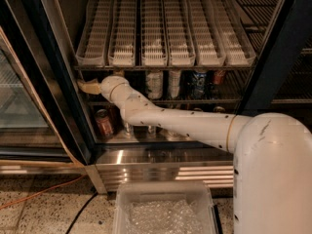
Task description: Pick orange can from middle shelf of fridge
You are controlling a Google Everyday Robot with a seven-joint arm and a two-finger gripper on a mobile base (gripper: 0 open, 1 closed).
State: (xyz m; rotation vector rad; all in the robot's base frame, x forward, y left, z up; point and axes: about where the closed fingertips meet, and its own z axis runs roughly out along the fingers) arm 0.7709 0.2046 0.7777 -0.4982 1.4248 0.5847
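Note:
My gripper (pixel 88 87) is inside the fridge (pixel 62 82), at the far left end of the middle shelf (pixel 204 101), a dark wire rack with a thin front rail. Its tan tip points left, toward the door frame. The white wrist (pixel 113 88) sits just behind it, and the arm runs back to the lower right. The orange can is hidden behind the wrist, so I cannot make it out. Other cans stand on the same shelf to the right: two pale ones (pixel 154 84), a blue one (pixel 197 84) and a red one (pixel 218 78).
White slotted glide trays (pixel 165 28) hang just above the shelf. A reddish-brown can (pixel 104 123) stands on the steel floor below. The glass door (pixel 19 96) is open at left. A clear plastic bin (pixel 163 211) and an orange cable (pixel 39 191) lie on the ground.

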